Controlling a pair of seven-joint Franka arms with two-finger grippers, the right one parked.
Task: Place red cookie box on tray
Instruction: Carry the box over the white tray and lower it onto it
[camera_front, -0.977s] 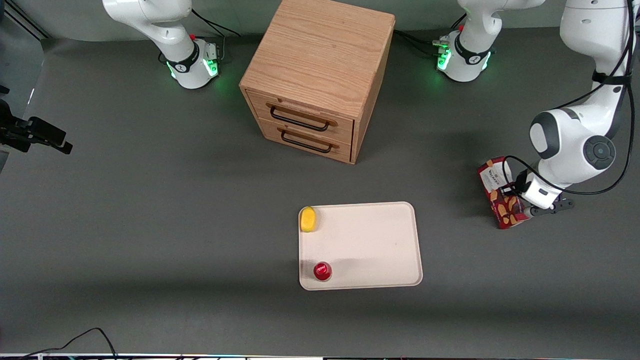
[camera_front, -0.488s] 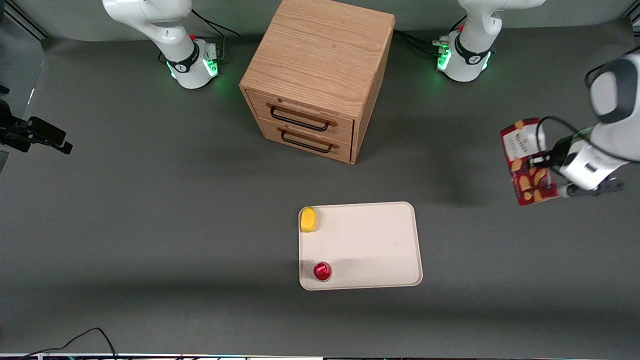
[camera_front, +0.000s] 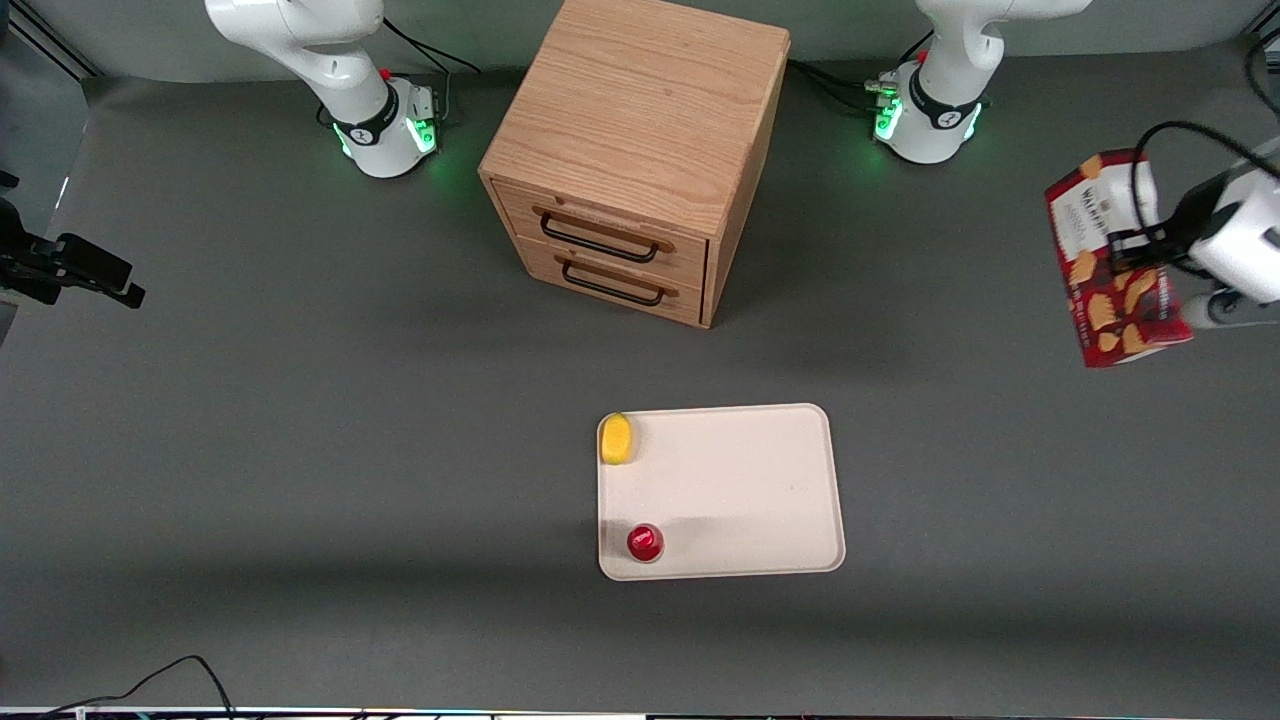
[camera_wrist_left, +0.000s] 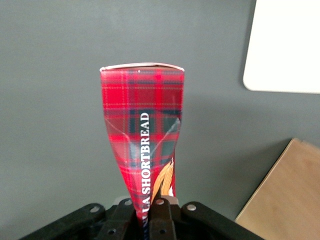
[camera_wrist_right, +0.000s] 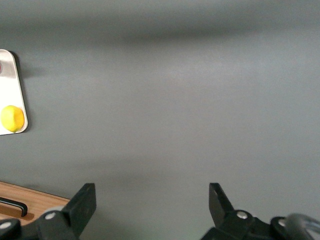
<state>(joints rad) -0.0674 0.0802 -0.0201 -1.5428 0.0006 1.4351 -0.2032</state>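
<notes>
The red cookie box (camera_front: 1105, 268) hangs in the air high above the table at the working arm's end, its cookie pictures facing the front camera. My left gripper (camera_front: 1150, 250) is shut on it and squeezes its plaid edge flat (camera_wrist_left: 142, 150) between the fingers (camera_wrist_left: 162, 217). The cream-white tray (camera_front: 740, 490) lies flat on the table nearer to the front camera than the cabinet, apart from the box; a corner of the tray shows in the left wrist view (camera_wrist_left: 285, 45).
A yellow fruit (camera_front: 617, 438) and a small round red object (camera_front: 645, 542) sit on the tray along the edge toward the parked arm's end. A wooden two-drawer cabinet (camera_front: 640, 150) stands mid-table; its corner shows in the left wrist view (camera_wrist_left: 285, 195).
My left gripper has lifted the red cookie box off the table and carried it upward, nearer to the front camera and toward the table's end. The tray's things have not moved.
</notes>
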